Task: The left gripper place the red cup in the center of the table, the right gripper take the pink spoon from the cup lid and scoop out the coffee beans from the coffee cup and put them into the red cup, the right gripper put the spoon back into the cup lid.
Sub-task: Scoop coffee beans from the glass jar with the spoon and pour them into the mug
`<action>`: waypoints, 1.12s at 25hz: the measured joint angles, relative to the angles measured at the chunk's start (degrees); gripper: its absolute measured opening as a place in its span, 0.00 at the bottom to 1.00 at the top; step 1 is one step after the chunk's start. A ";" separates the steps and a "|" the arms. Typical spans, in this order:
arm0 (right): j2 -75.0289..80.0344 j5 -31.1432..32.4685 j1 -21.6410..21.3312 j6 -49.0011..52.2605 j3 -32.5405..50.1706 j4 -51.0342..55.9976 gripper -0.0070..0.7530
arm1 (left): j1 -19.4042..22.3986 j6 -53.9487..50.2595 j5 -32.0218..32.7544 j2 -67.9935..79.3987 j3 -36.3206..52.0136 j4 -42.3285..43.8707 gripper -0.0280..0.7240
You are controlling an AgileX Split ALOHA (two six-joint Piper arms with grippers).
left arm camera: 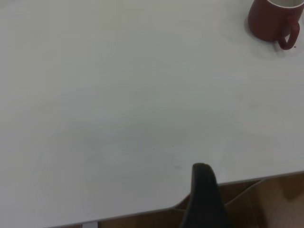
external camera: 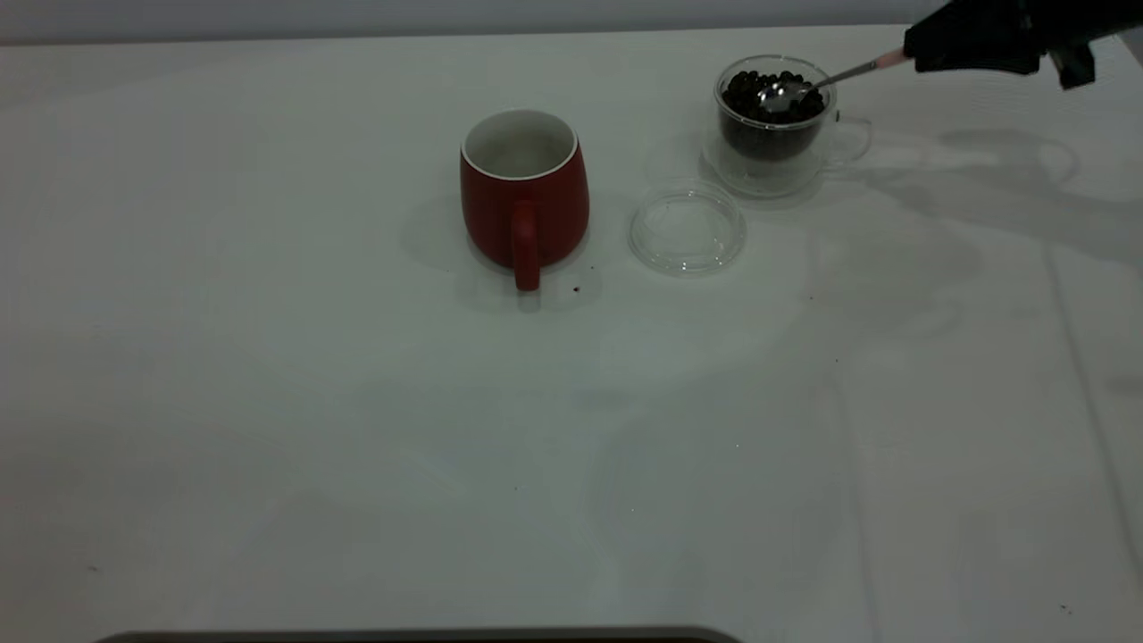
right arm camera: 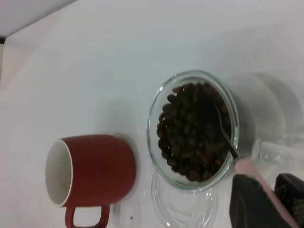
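Note:
The red cup [external camera: 523,192] stands upright near the table's [external camera: 268,402] middle, empty, its handle toward the front. To its right lies the clear cup lid [external camera: 688,228], empty. Behind the lid stands the coffee cup [external camera: 775,125], filled with coffee beans [external camera: 772,94]. My right gripper [external camera: 969,40] is shut on the pink spoon's [external camera: 839,79] handle at the far right. The spoon's metal bowl rests in the beans. The right wrist view shows the spoon [right arm camera: 256,178] clamped in the right gripper [right arm camera: 266,183], above the beans [right arm camera: 190,133]. My left gripper [left arm camera: 204,199] hangs at the table's edge, far from the red cup [left arm camera: 270,21].
A dark speck [external camera: 576,288] lies by the red cup's base, and a few more dot the table farther front. In the left wrist view the table's edge [left arm camera: 247,183] runs close by, with brown floor beyond it.

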 joint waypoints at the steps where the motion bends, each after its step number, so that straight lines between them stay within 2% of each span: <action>1: 0.24 0.45 0.00 0.14 -0.05 0.00 0.15 | 0.00 0.00 0.00 0.00 0.00 0.00 0.82; 14: 1.67 4.66 -0.19 2.76 -0.11 0.77 0.15 | 0.00 0.00 0.00 0.00 0.00 0.00 0.82; 28: 6.38 12.52 -3.75 2.63 -0.17 6.27 0.15 | 0.00 0.00 0.00 0.00 0.00 0.00 0.82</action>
